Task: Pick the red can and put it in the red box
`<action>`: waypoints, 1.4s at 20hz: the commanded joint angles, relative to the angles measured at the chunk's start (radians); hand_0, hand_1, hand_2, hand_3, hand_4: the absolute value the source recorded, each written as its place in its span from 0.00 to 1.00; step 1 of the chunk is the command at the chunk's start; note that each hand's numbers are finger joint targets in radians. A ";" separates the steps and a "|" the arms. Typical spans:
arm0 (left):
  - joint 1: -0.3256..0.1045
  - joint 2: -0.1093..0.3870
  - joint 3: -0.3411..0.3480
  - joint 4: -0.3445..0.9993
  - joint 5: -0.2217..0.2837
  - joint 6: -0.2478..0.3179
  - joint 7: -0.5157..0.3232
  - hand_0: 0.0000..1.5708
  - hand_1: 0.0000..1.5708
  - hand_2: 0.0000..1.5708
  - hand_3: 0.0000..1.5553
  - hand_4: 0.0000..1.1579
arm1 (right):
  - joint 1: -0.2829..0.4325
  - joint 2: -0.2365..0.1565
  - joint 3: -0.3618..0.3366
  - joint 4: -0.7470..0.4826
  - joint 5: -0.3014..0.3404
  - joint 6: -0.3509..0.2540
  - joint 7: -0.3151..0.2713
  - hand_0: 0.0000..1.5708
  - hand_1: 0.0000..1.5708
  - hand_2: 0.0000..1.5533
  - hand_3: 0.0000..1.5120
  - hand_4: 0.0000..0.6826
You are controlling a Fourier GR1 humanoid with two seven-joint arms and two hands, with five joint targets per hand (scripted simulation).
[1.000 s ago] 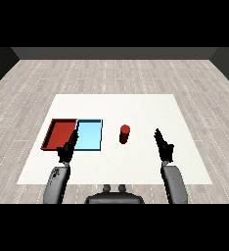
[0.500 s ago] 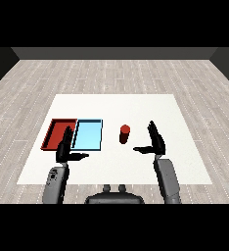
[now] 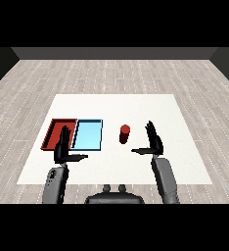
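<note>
The red can (image 3: 125, 134) stands upright on the white table, right of both trays. The red tray (image 3: 54, 131) lies at the left, with the light blue tray (image 3: 88, 134) touching its right side. My right hand (image 3: 154, 142) is open, fingers straight and thumb pointing left, a short way right of the can and slightly nearer to me, not touching it. My left hand (image 3: 63, 148) is open too, hovering over the near edge of the red tray with its thumb stretched right.
The white table (image 3: 150, 108) spreads wide behind and to the right of the can. Grey plank floor surrounds it.
My right hand has moved left toward the can and its thumb has spread out. The left hand has also opened, its thumb spreading right.
</note>
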 commanded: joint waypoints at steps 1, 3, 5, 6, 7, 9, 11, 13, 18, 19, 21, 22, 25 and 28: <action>0.034 -0.035 -0.031 -0.027 -0.033 0.025 -0.036 0.00 0.00 0.00 0.00 0.00 | -0.014 -0.006 -0.013 0.045 0.002 0.004 -0.038 0.00 0.00 0.00 0.00 0.00; -0.003 -0.017 -0.012 -0.019 -0.018 0.012 -0.014 0.00 0.00 0.00 0.00 0.00 | -0.047 -0.029 -0.039 0.012 -0.021 0.005 0.027 0.00 0.00 0.00 0.00 0.00; 0.002 -0.040 -0.045 -0.014 -0.053 0.036 -0.003 0.00 0.00 0.00 0.00 0.00 | -0.072 -0.023 -0.036 0.069 -0.014 0.009 -0.008 0.00 0.00 0.00 0.00 0.00; 0.041 -0.003 0.011 -0.006 0.014 -0.032 -0.056 0.00 0.00 0.00 0.00 0.00 | -0.065 -0.007 -0.025 0.019 -0.016 -0.017 0.028 0.00 0.00 0.00 0.00 0.00; -0.027 -0.005 0.023 0.049 0.002 -0.009 -0.052 0.00 0.00 0.00 0.00 0.00 | -0.030 -0.017 -0.034 -0.012 -0.043 0.012 0.025 0.00 0.00 0.00 0.00 0.00; 0.059 0.004 -0.002 -0.048 -0.022 -0.017 -0.045 0.00 0.00 0.00 0.00 0.00 | -0.125 -0.009 -0.057 0.101 -0.030 -0.026 0.015 0.00 0.00 0.00 0.00 0.00; 0.011 -0.035 -0.041 -0.031 -0.047 0.021 -0.006 0.00 0.00 0.00 0.00 0.00 | -0.060 -0.011 -0.045 0.104 -0.044 0.020 -0.050 0.00 0.00 0.00 0.00 0.00; -0.071 -0.043 -0.010 0.066 -0.033 0.036 -0.043 0.00 0.00 0.00 0.00 0.00 | -0.051 0.006 -0.029 0.058 -0.038 -0.008 -0.017 0.00 0.00 0.00 0.00 0.00; 0.062 -0.020 -0.002 0.006 -0.007 -0.025 -0.083 0.00 0.00 0.00 0.00 0.00 | -0.159 -0.019 -0.072 0.264 -0.058 0.013 -0.082 0.00 0.00 0.00 0.00 0.00; 0.039 -0.047 -0.040 -0.068 -0.034 0.027 0.007 0.00 0.00 0.00 0.00 0.00 | -0.205 -0.007 -0.082 0.344 -0.054 0.008 -0.140 0.00 0.00 0.00 0.00 0.00; -0.027 -0.024 0.014 0.051 -0.003 0.000 -0.063 0.00 0.00 0.00 0.00 0.00 | -0.199 0.018 -0.038 0.306 -0.033 -0.016 -0.102 0.00 0.00 0.00 0.00 0.00; 0.003 -0.013 0.013 -0.004 0.008 -0.010 -0.009 0.00 0.00 0.00 0.00 0.00 | -0.163 0.021 -0.030 0.235 -0.053 -0.041 -0.058 0.00 0.00 0.00 0.00 0.00; 0.008 -0.031 -0.020 -0.034 -0.014 0.005 0.004 0.00 0.00 0.00 0.00 0.00 | -0.234 0.021 0.038 0.309 -0.121 -0.089 -0.071 0.00 0.00 0.00 0.00 0.00; 0.036 0.002 0.023 -0.040 0.038 -0.046 -0.024 0.00 0.00 0.00 0.00 0.00 | -0.245 0.021 0.004 0.444 -0.123 -0.073 -0.160 0.00 0.00 0.00 0.00 0.00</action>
